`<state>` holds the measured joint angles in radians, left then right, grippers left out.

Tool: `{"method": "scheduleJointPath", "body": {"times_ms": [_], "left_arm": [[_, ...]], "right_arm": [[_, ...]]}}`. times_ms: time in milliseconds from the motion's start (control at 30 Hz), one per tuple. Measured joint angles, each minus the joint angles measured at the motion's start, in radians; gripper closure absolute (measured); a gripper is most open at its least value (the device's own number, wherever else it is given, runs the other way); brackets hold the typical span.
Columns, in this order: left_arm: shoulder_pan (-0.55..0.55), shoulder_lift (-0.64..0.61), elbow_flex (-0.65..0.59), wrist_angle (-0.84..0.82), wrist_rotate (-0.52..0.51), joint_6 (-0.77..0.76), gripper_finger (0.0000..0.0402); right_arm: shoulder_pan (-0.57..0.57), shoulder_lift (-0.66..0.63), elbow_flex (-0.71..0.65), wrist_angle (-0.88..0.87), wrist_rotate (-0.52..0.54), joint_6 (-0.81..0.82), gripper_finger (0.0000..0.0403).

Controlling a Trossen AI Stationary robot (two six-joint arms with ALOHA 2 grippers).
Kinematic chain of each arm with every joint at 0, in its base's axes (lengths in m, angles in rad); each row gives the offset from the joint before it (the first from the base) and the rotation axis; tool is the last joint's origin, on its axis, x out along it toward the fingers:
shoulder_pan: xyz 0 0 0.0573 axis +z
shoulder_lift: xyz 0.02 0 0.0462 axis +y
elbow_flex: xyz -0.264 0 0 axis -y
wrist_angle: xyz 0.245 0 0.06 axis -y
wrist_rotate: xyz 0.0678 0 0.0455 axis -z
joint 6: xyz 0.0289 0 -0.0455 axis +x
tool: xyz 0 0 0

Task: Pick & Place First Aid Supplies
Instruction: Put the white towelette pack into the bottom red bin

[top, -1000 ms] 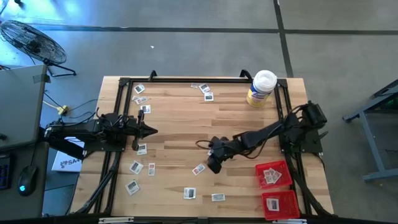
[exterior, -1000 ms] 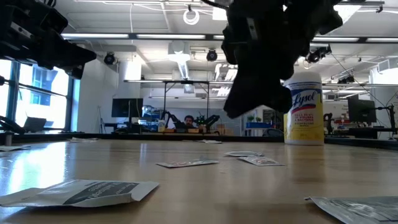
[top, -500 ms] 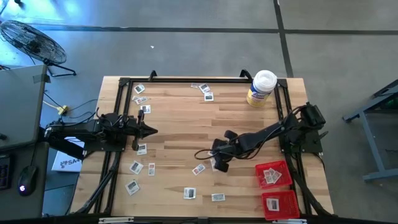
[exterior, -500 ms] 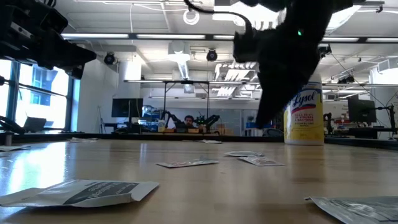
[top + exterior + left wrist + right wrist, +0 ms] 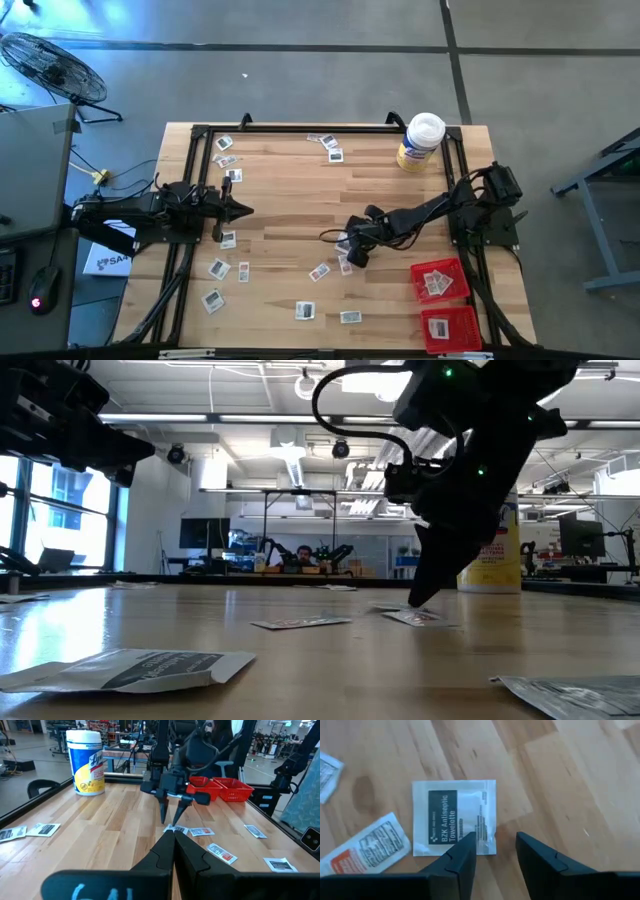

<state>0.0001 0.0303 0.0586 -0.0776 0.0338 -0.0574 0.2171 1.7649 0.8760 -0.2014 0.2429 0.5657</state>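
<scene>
Several small white-grey packets lie flat and scattered on the wooden table (image 5: 290, 215). My right gripper (image 5: 347, 257) is open and points down over one of them, a white packet with a dark label (image 5: 454, 817). One fingertip (image 5: 468, 844) stands at that packet's edge and the other over bare wood. The low view shows the fingertips (image 5: 416, 598) just above this packet (image 5: 420, 618). My left gripper (image 5: 245, 210) is shut and waits level above the table's left side, also seen in its own wrist view (image 5: 174, 834). My right gripper comes at the labelled packet from above, pointing down, with one finger over the packet's edge (image 5: 487, 840). I cannot tell whether the fingertips touch it. The packet lies flat on the table.
An orange-marked packet (image 5: 367, 845) lies right beside the labelled one. Two red trays (image 5: 438, 280) (image 5: 450, 328) sit at the near right corner, both holding packets. A yellowish white-lidded jar (image 5: 420, 140) stands at the far right. A black frame (image 5: 200, 135) runs along the table edges.
My right gripper has moved down toward the table and a little toward the far edge, tipping to point down, and now stands just over the labelled packet. No packet has shifted.
</scene>
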Motion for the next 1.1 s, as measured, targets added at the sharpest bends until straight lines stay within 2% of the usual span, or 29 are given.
{"method": "scheduleJointPath", "body": {"times_ms": [300,567,767,1100], "left_arm": [[0.0,0.0,0.0,0.0,0.0,0.0,0.04],[0.0,0.0,0.0,0.0,0.0,0.0,0.04],[0.0,0.0,0.0,0.0,0.0,0.0,0.04],[0.0,0.0,0.0,0.0,0.0,0.0,0.04]], "right_arm": [[-0.001,-0.008,-0.115,0.189,0.029,-0.095,0.0333],[-0.002,-0.008,-0.165,0.207,0.04,-0.103,0.0395],[-0.002,-0.046,-0.169,0.196,0.053,-0.103,0.04],[0.018,-0.264,-0.174,0.083,0.058,-0.104,0.0402]]}}
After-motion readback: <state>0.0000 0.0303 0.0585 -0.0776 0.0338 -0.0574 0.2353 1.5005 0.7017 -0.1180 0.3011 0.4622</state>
